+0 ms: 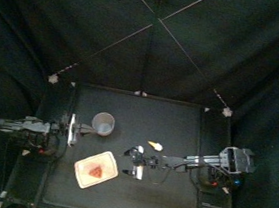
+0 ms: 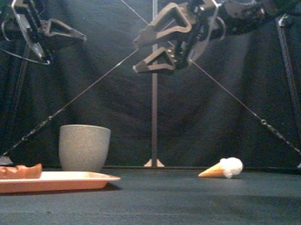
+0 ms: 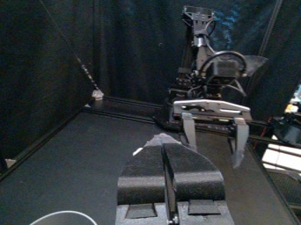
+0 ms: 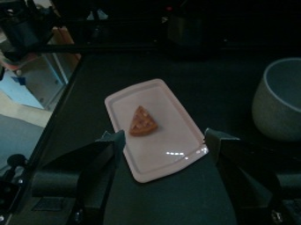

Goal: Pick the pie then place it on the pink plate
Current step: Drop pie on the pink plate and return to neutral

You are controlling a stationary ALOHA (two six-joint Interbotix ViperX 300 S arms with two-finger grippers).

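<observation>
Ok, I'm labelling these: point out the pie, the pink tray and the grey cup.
pie (image 4: 143, 122), right wrist view, middle of slice
pink tray (image 4: 160, 146), right wrist view, bare corner
grey cup (image 2: 84, 147), front view, side wall

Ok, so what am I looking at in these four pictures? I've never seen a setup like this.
It's a robot with two black arms at a small black table. One picture looks down from above, one looks level across the table, two come from cameras on the wrists. The left pincer is shut and empty; the right pincer is open, raised, holding nothing. A pie slice lies on the pink tray. Also on the table: a tall grey cup and a toy ice-cream cone on its side.
</observation>
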